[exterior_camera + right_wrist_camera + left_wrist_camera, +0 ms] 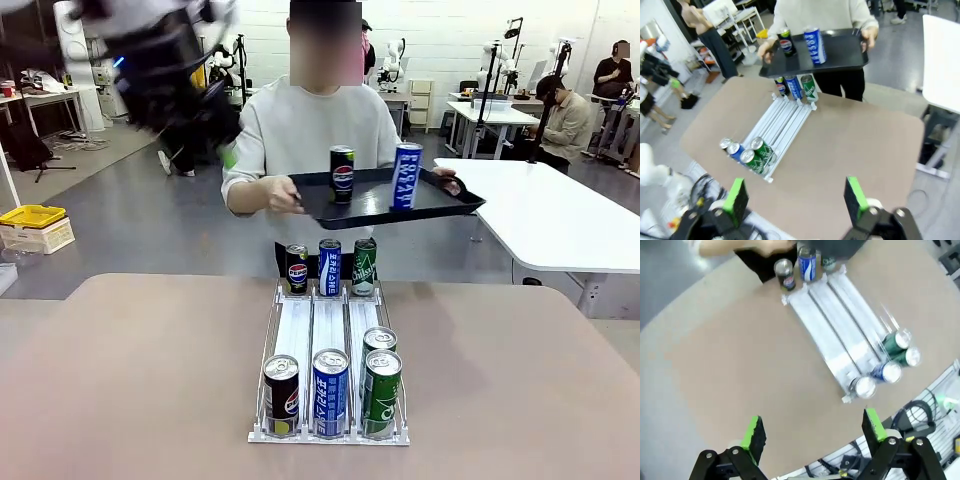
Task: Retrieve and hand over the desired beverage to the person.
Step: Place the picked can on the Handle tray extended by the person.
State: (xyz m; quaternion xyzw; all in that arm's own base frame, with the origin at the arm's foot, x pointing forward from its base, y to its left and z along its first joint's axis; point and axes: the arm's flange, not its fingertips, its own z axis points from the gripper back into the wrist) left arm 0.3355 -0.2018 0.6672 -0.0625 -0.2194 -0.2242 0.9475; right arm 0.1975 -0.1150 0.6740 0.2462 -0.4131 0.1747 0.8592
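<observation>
Front view: the person [310, 125] stands across the tabletop [130, 380] holding a black tray [440, 205] that carries two upright cans. I judge more handovers may remain. Rack cans [330, 390] stand upright, long axis vertical. My left hand [812, 432] and right hand [795, 197] gape wide, holding nothing.

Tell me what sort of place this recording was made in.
Most likely a robotics lab or workshop: other robot arms stand at white work tables in the background, the floor is bare grey, and a can rack sits on the table as a test setup.
</observation>
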